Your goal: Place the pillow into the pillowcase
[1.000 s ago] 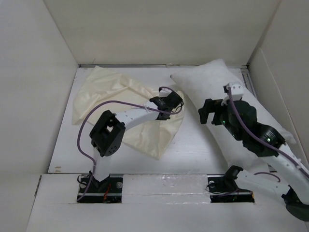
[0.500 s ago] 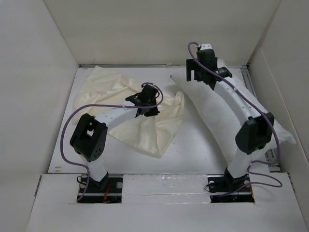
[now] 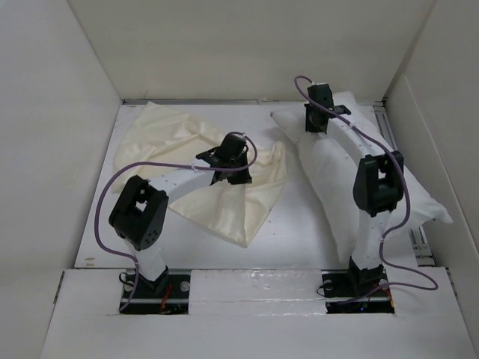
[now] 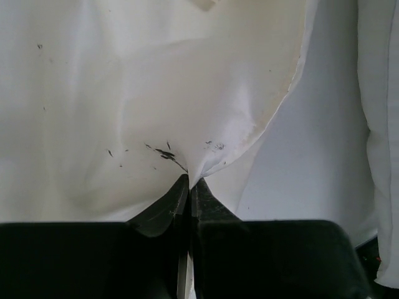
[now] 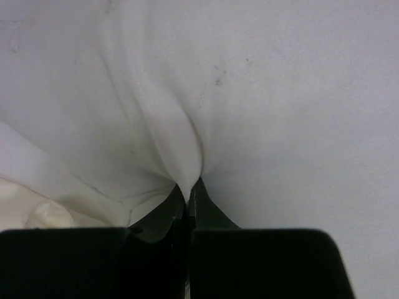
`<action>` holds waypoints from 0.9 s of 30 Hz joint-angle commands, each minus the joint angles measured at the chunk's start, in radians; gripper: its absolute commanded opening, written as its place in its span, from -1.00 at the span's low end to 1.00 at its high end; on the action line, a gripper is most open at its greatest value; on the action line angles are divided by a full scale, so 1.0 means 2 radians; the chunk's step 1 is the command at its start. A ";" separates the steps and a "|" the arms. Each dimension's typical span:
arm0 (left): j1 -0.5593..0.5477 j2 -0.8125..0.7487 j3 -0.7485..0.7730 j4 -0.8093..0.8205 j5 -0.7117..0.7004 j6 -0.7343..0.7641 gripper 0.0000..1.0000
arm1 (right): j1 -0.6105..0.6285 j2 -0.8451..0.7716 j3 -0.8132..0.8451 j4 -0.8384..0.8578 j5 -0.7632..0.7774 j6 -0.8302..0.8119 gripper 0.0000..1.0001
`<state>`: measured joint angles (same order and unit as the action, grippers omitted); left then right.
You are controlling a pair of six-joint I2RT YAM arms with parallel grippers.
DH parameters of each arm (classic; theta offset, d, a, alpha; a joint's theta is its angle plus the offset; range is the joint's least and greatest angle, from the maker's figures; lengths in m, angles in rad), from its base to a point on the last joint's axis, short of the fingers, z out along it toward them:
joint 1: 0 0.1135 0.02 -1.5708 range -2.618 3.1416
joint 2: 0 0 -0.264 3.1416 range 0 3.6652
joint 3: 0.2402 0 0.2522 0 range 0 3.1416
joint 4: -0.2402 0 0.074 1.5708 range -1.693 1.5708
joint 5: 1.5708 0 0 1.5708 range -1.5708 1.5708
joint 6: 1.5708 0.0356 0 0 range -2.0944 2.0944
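Observation:
The cream pillowcase (image 3: 168, 142) lies wrinkled at the back left of the table. My left gripper (image 3: 233, 158) is over its right part, shut on a raised pinch of its fabric (image 4: 187, 124) beside small dark marks. The plump white pillow (image 3: 404, 187) lies diagonally on the right. At its far end my right gripper (image 3: 317, 120) is shut on a fold of pillow fabric (image 5: 177, 149); in the right wrist view the fingertips (image 5: 189, 187) meet with cloth drawn up between them. The left fingertips (image 4: 189, 182) also meet on cloth.
White walls (image 3: 60, 127) enclose the table on the left, back and right. A strip of bare table (image 3: 299, 217) separates pillowcase and pillow. Purple cables (image 3: 112, 202) loop off both arms. The pillow's edge (image 4: 380, 124) shows at the right of the left wrist view.
My right arm moved back and down to the pillow's far end and its open jaws shut on the pillow fabric. The left gripper shifted slightly left, still gripping the pillowcase.

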<state>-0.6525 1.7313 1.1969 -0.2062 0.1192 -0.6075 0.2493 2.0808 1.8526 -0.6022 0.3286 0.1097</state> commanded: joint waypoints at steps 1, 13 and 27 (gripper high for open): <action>0.006 -0.007 0.004 0.013 0.014 0.008 -1.00 | -0.020 -0.076 -0.067 0.032 -0.025 0.055 -1.00; 0.081 0.059 0.136 -0.034 0.079 -0.002 -1.00 | 0.054 -0.315 -0.272 -0.001 0.127 0.085 -1.00; 0.081 0.066 0.172 -0.034 0.118 -0.011 -1.00 | 0.219 -0.458 -0.460 -0.028 0.150 0.164 -1.00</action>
<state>-0.4908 1.8885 1.5166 -0.2886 0.3122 -0.6231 0.6468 1.1366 0.9443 -0.6064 0.5438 0.3683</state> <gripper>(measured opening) 0.003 0.022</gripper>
